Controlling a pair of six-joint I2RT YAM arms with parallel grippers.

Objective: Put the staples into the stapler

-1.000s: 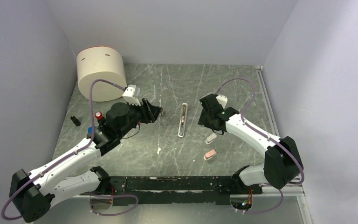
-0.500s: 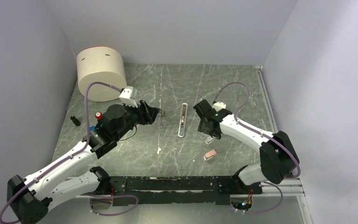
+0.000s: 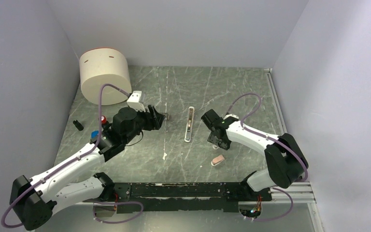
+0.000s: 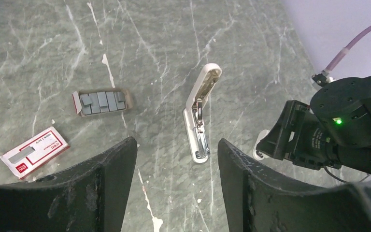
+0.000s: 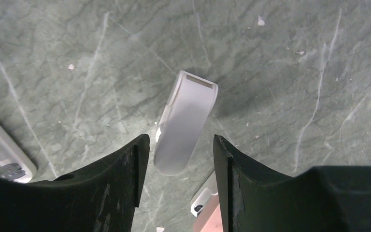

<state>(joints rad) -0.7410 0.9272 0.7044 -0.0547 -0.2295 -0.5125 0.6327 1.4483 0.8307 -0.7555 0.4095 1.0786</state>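
Right gripper (image 5: 176,145) sits lower now, jaws apart astride the short white piece (image 5: 186,123); likely pre-grasp, needing a square close. Left gripper (image 4: 176,142) gapes.

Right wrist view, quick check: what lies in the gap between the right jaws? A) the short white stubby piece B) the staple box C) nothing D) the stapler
A: the short white stubby piece lies between the open right jaws, while the stapler is off at the left edge.
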